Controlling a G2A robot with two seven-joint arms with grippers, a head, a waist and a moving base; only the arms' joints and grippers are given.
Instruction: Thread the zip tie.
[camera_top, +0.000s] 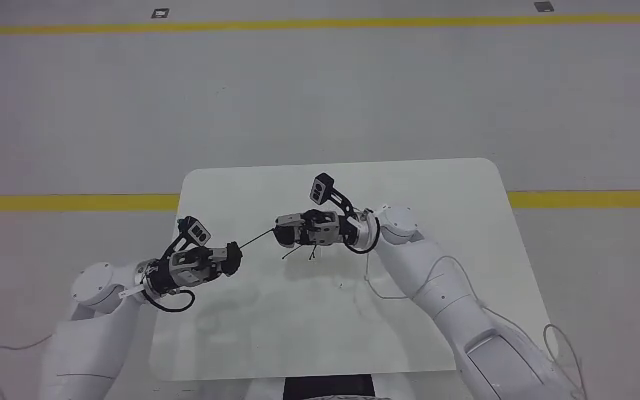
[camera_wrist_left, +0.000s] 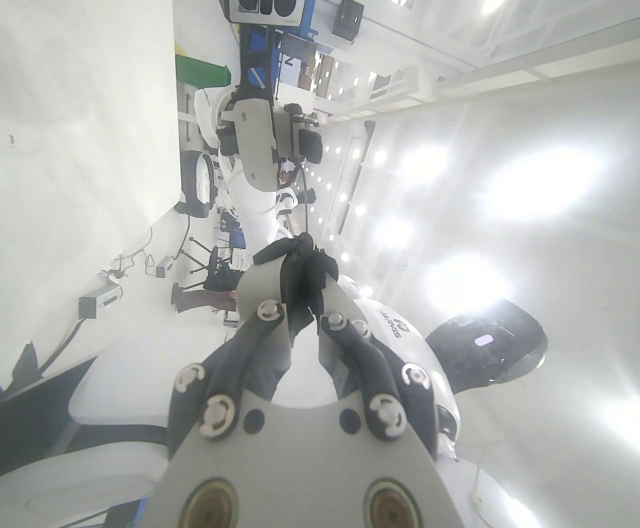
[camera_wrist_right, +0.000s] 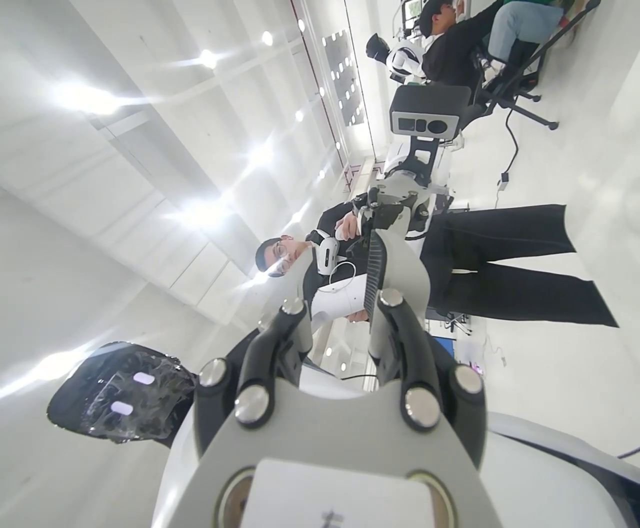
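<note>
**Holding zip tie in left gripper, far end at right gripper**

Left gripper is over the near-left part of the white table. In the left wrist view its black-covered tips are pressed together, clamped on one end of the zip tie.

The tie runs as a thin dark line from that clamp, slanting away toward the table centre, and meets the right gripper. The two grippers face each other, near but apart.

In the right wrist view the right gripper's jaws stand apart with a plain gap. Cannot tell whether it grips the tie.

Thin dark strands show just beside the right gripper; identity unclear.

Beyond the table, a yellow floor line.
</note>
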